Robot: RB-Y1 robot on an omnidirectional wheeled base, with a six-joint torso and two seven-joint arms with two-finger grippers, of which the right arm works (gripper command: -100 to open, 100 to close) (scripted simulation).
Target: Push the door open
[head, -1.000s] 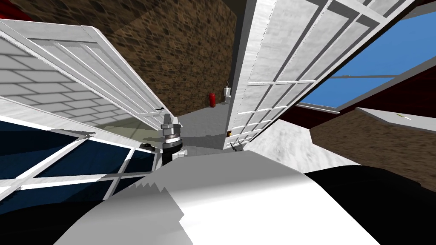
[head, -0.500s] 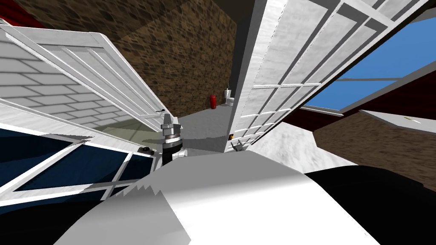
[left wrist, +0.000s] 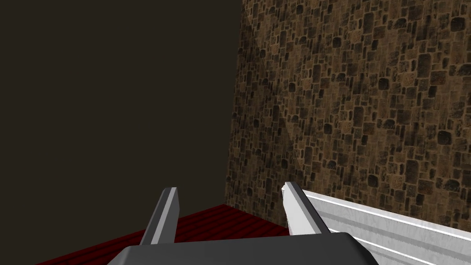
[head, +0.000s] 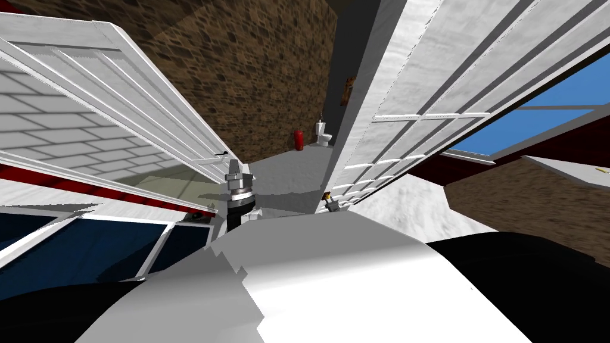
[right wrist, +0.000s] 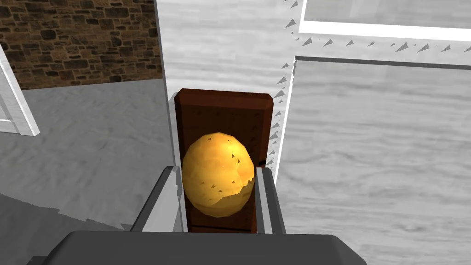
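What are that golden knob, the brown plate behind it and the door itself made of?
Knob: probably brass or a similar metal; yellow-gold, with soft highlights, slightly mottled.
Plate: looks like dark varnished wood; reddish brown with faint grain.
Door: likely white-painted wood; pale streaks like grain run across its panels, but the render leaves it open.

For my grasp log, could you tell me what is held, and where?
The right gripper holds the white door's round golden knob by its sides; the left gripper holds nothing.

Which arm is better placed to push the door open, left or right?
Right: the right gripper grips the golden knob on the white door. The left gripper is open, pointing at a stone wall.
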